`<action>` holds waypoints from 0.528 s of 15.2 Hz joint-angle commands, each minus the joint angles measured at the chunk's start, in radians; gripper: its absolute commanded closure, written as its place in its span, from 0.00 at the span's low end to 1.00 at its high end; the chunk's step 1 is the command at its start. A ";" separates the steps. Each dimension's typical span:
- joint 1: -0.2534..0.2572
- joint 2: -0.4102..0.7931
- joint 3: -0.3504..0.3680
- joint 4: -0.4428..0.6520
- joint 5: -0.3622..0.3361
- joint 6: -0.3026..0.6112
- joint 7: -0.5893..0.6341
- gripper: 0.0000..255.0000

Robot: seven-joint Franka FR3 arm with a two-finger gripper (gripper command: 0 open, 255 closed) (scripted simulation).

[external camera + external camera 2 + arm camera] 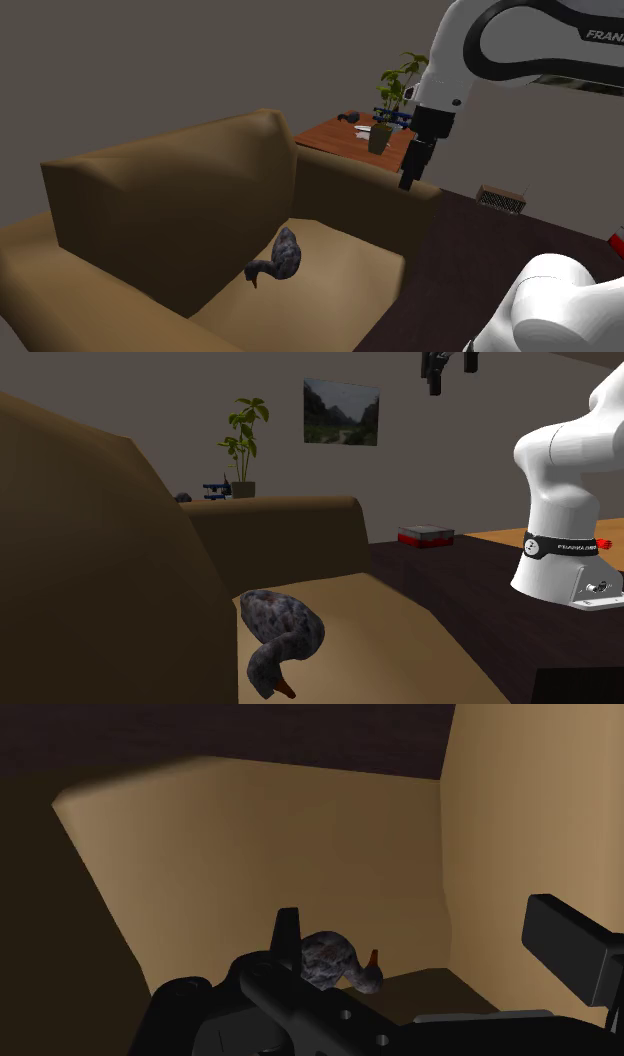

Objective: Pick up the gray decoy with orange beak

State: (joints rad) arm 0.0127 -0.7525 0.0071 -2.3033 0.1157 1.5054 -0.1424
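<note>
Mottled gray duck decoy with orange beak (278, 258) lies on the seat cushion of the tan upholstered sofa (150, 200), tucked against the sofa's backrest with its neck curled down. All-black two-finger gripper (408, 180) hangs high above the sofa, toward its armrest end, fingers spread and empty. Suggest descending over the sofa seat, centring on the rounded body rather than the thin neck, and clearing the backrest before closing.
</note>
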 commanded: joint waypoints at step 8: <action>0.030 0.143 -0.004 -0.098 -0.003 0.251 -0.109 0.00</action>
State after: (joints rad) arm 0.0393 -0.6293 0.0056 -2.3839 0.1145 1.7164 -0.2316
